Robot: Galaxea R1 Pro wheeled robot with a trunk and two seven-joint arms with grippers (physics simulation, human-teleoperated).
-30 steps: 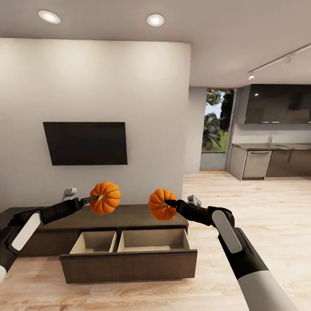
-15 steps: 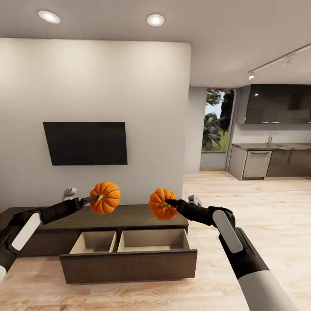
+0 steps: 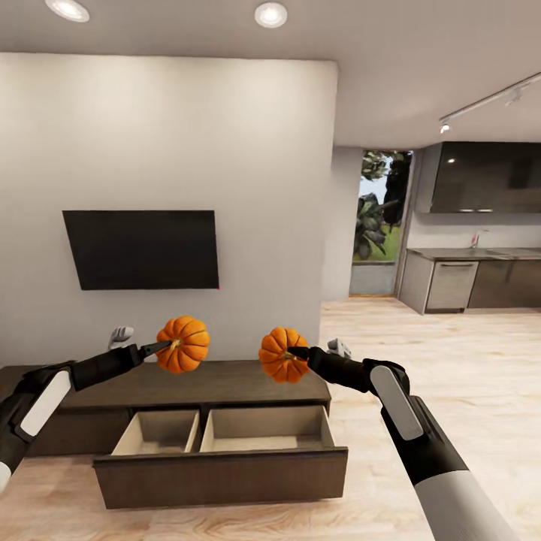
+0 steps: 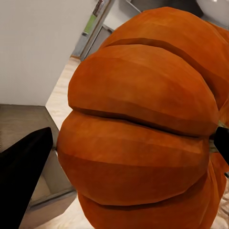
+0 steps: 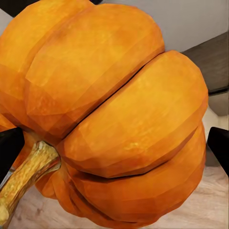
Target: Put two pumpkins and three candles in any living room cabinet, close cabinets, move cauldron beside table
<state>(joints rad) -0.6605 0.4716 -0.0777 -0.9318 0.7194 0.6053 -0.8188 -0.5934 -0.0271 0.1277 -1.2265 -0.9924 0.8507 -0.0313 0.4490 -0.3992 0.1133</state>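
A robot faces a long, low, dark brown wooden cabinet (image 3: 225, 383) standing against a pale wall. Its wide drawer (image 3: 222, 466) is pulled out, showing two pale wood compartments inside. A black flat television (image 3: 143, 249) hangs on the wall above.

The left gripper (image 3: 164, 346) is closed on a ribbed orange pumpkin (image 3: 182, 344), held in the air above the cabinet top, over the left side of the drawer. In the left wrist view this left pumpkin (image 4: 143, 124) sits between the dark fingers (image 4: 21, 176).

The right gripper (image 3: 297, 352) is clamped on a second ribbed orange pumpkin (image 3: 281, 355), also held in the air, above the right part of the cabinet. The two pumpkins are near each other but apart. In the right wrist view this right pumpkin (image 5: 109, 109) shows its tan stem (image 5: 26, 176).

Beyond the wall, to the right, a light wood floor (image 3: 451, 361) leads to grey kitchen cupboards (image 3: 473, 284).
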